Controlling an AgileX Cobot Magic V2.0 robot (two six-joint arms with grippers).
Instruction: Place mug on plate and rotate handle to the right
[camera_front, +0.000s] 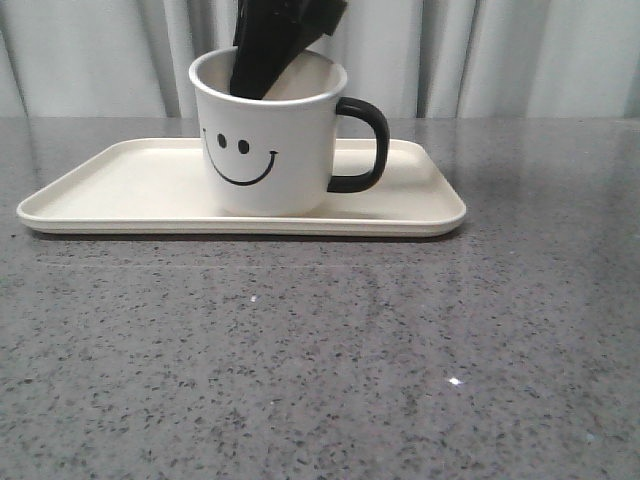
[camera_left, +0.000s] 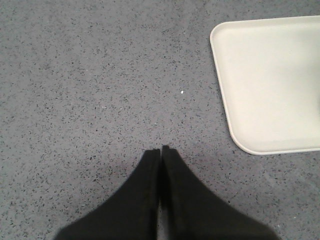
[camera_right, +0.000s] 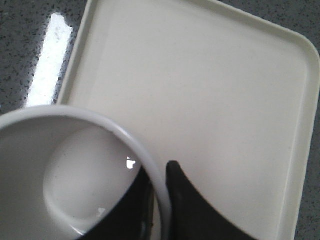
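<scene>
The white mug (camera_front: 265, 140) with a black smiley face stands upright on the cream plate (camera_front: 120, 185), slightly right of the plate's middle. Its black handle (camera_front: 365, 145) points to the right in the front view. My right gripper (camera_front: 255, 80) comes down from above, shut on the mug's far rim. In the right wrist view one finger is inside the mug (camera_right: 50, 165) and the other outside, over the plate (camera_right: 215, 90), with the gripper (camera_right: 159, 172) pinching the wall. My left gripper (camera_left: 160, 150) is shut on nothing, above bare table beside a corner of the plate (camera_left: 270, 85).
The grey speckled table (camera_front: 320, 380) stretches in front of the plate. Pale curtains (camera_front: 520, 55) hang behind the table's far edge. No other objects are in view.
</scene>
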